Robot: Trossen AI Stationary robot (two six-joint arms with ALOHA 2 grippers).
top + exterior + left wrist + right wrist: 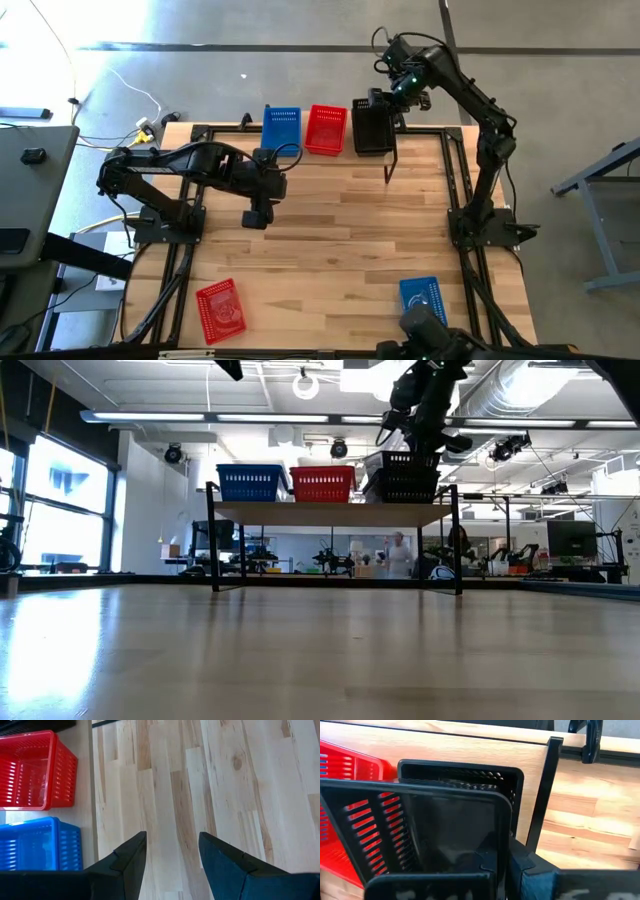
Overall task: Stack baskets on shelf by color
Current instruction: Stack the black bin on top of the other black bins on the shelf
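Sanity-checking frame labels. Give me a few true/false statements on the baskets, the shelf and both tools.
1. The shelf carries a blue basket, a red basket and black baskets. True.
2. The right tool is shut on a black basket above the shelf. True.
3. The left tool holds a red basket. False: it is open and empty, over bare tabletop.
4. No baskets remain off the shelf. False: a loose red basket and a loose blue basket lie on the tabletop.
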